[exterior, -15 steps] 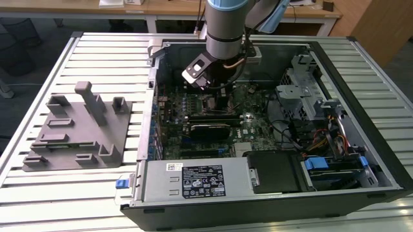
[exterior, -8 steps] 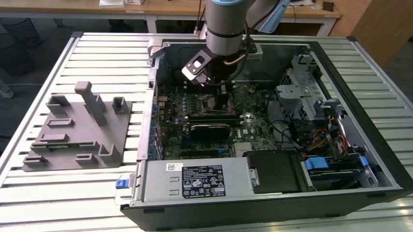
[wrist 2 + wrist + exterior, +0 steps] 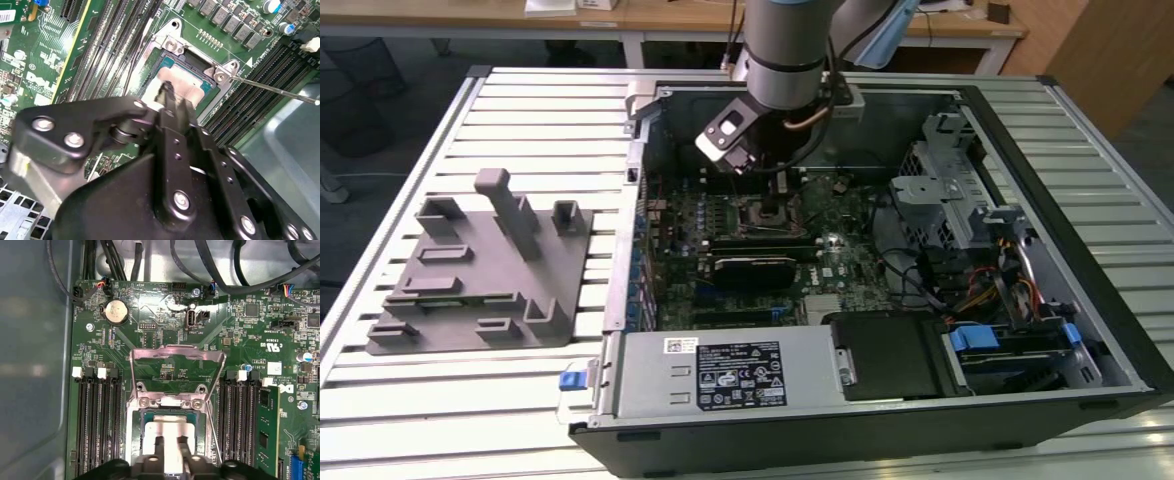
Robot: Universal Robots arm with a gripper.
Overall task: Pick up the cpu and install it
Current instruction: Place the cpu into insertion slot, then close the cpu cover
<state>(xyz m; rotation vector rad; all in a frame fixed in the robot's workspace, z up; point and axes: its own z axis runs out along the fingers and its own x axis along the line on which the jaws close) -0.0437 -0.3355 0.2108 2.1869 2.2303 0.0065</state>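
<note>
Hold the cpu (image 3: 167,427), right under your gripper (image 3: 170,441), level and square to the socket (image 3: 172,401); whether it's clamped, you cannot tell.

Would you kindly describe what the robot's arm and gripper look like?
The arm is a silver-grey cylinder with a pale blue joint cap and a black cable beside its wrist. The gripper is black linkage plates joined by silver screws.
</note>
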